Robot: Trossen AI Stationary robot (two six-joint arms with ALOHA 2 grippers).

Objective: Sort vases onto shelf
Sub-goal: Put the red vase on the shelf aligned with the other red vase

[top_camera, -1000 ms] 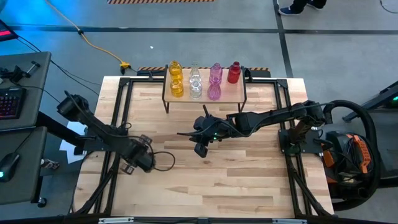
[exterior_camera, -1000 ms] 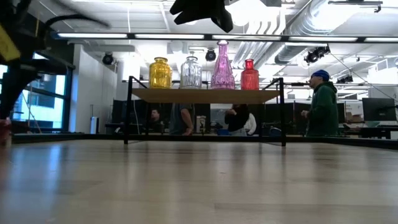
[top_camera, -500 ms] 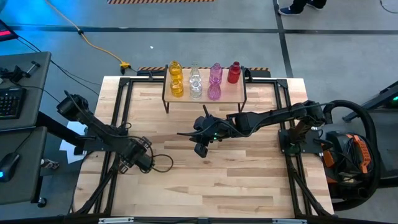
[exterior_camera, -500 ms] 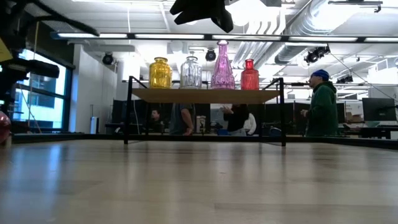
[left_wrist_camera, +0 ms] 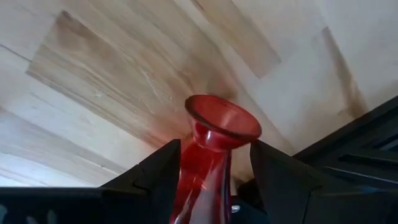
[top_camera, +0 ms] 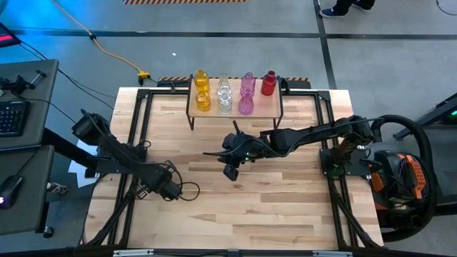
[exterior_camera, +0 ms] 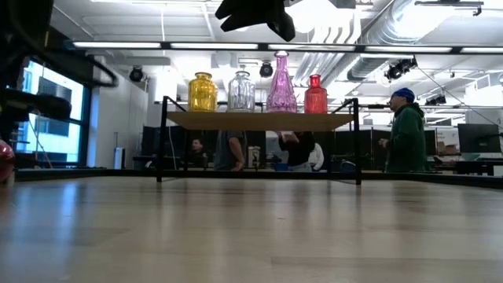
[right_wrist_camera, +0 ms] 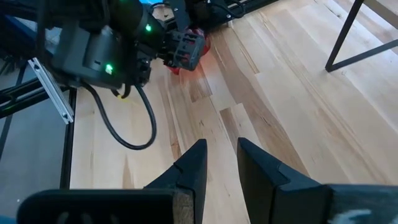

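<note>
Left pincer (left_wrist_camera: 214, 180) is part open around the red vase (left_wrist_camera: 211, 155), low over the table's (top_camera: 285, 207) left side. Right pincer (right_wrist_camera: 217, 165) hangs empty mid-table, fingers slightly apart. Next: grip it and carry it to the shelf (top_camera: 275, 106), beside the other red vase (top_camera: 268, 83).

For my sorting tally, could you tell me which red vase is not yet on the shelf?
The red vase between the left gripper's open fingers over the table; the other red vase stands on the shelf.
</note>
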